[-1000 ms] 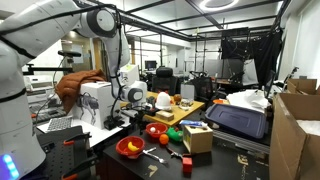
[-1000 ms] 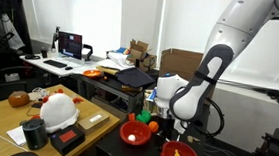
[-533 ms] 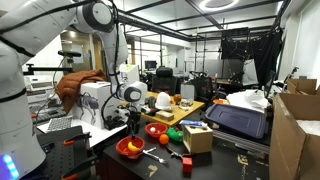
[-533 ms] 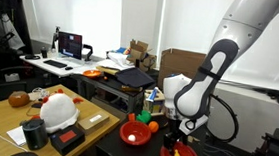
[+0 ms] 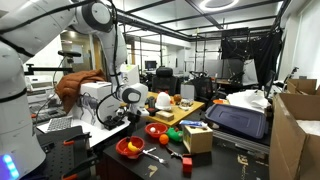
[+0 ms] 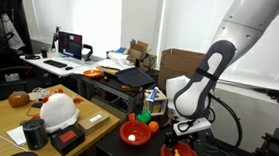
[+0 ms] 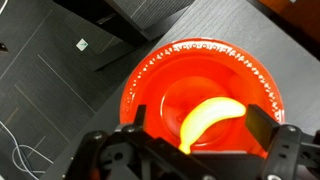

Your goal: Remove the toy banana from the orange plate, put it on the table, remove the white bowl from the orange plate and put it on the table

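Wrist view: your end effector (image 7: pixel 200 122) hangs spread over the toy banana (image 7: pixel 212 117) in the orange plate (image 7: pixel 150 72); likely lined up to pinch it.

Toy banana (image 7: pixel 212 117) lying in orange plate (image 7: pixel 158 76); gripper (image 7: pixel 200 126) jaws spread, flanking banana; plate on dark table (image 7: pixel 225 30)
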Tool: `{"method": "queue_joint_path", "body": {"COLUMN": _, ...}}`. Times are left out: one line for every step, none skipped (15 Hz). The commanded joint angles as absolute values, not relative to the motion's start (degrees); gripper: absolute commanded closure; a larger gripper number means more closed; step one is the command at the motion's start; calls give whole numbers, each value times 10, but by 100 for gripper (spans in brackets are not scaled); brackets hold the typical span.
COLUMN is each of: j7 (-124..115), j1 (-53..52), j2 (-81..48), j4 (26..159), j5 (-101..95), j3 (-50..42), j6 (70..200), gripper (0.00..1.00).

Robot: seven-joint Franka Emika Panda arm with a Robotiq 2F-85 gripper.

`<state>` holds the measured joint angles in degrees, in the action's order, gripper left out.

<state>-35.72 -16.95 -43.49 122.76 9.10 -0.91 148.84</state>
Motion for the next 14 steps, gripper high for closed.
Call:
{"method": "queue_joint_path", "body": {"j7": -437, "j1": -181, "j2": -428, "j4": 1250, "j5": 120, "j3": -30, "j6": 1488, "gripper": 0}}
{"method": "queue_joint_path", "body": {"j7": -457, "j1": -179, "j2": -429, "j4": 1252, "j5": 127, "j3": -29, "j6": 1485, "gripper": 0}}
{"method": "queue_joint_path", "body": {"j7": -472, "j1": -176, "j2": -431, "j4": 1252, "j5": 132, "j3": -26, "j6": 1484, "gripper": 0}}
{"method": "queue_joint_path", "body": {"j7": -483, "j1": -172, "j2": -432, "j4": 1251, "j5": 137, "j3": -22, "j6": 1482, "gripper": 0}}
{"method": "queue_joint_path", "body": {"j7": -493, "j1": -170, "j2": -434, "j4": 1250, "j5": 141, "j3": -18, "j6": 1481, "gripper": 0}}
{"method": "queue_joint_path", "body": {"j7": -500, "j1": -169, "j2": -435, "j4": 1248, "j5": 145, "j3": -15, "j6": 1481, "gripper": 0}}
{"method": "queue_joint_path", "body": {"j7": -507, "j1": -168, "j2": -437, "j4": 1246, "j5": 147, "j3": -11, "j6": 1480, "gripper": 0}}
{"method": "queue_joint_path", "body": {"j7": -515, "j1": -168, "j2": -438, "j4": 1245, "j5": 148, "j3": -9, "j6": 1481, "gripper": 0}}
{"method": "queue_joint_path", "body": {"j7": -523, "j1": -170, "j2": -440, "j4": 1243, "j5": 148, "j3": -8, "j6": 1481, "gripper": 0}}
{"method": "queue_joint_path", "body": {"j7": -530, "j1": -172, "j2": -442, "j4": 1241, "j5": 147, "j3": -7, "j6": 1482, "gripper": 0}}
{"method": "queue_joint_path", "body": {"j7": -545, "j1": -182, "j2": -446, "j4": 1238, "j5": 139, "j3": -14, "j6": 1485, "gripper": 0}}
{"method": "queue_joint_path", "body": {"j7": -551, "j1": -183, "j2": -450, "j4": 1234, "j5": 138, "j3": -13, "j6": 1485, "gripper": 0}}
{"method": "queue_joint_path", "body": {"j7": -561, "j1": -190, "j2": -455, "j4": 1230, "j5": 132, "j3": -18, "j6": 1488, "gripper": 0}}
{"method": "queue_joint_path", "body": {"j7": -573, "j1": -199, "j2": -458, "j4": 1226, "j5": 127, "j3": -23, "j6": 1491, "gripper": 0}}
